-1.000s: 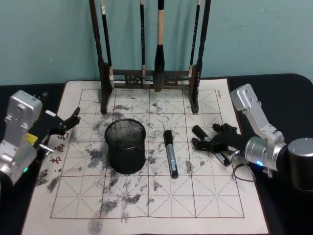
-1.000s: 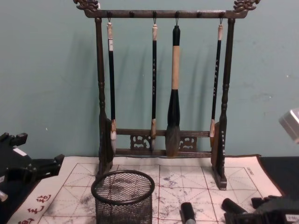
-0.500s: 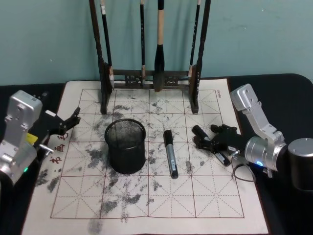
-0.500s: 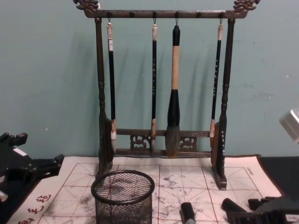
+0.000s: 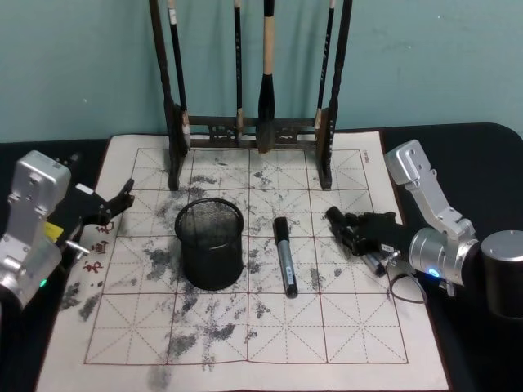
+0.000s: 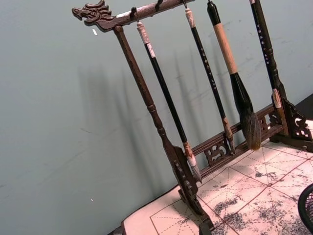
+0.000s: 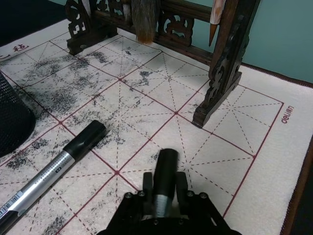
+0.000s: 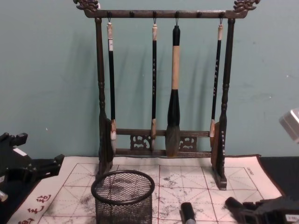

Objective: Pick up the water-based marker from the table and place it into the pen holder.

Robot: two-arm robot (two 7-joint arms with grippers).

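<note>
The right gripper (image 5: 353, 233) sits at 3 o'clock from the pen holder (image 5: 211, 243), its black fingers (image 7: 182, 182) drawn in tight on the water-based marker (image 7: 166, 164). Only the marker's rounded black cap and a short stretch of silvery barrel poke out ahead of the fingers; another bit of the barrel shows on the other side of them. Whether it is clear of the mat (image 5: 245, 343) cannot be told. In the chest view the gripper and the cap are cut off by the lower edge.

The pen holder is a round cup of black wire mesh with a solid rim, standing upright on the white felt mat, whose red grid is blotched with grey ink. A second marker (image 5: 284, 255), black cap and grey barrel, lies flat between the holder and the right gripper, touching neither.

At 12 o'clock stands the carved dark wooden brush rack (image 8: 100, 93) with hanging brushes (image 8: 174, 93); its top is cropped in the head view.

The left gripper (image 5: 110, 208) hangs idle at 9 o'clock, over the mat's edge on the dark table (image 5: 474, 155), fingers spread apart and holding nothing.
</note>
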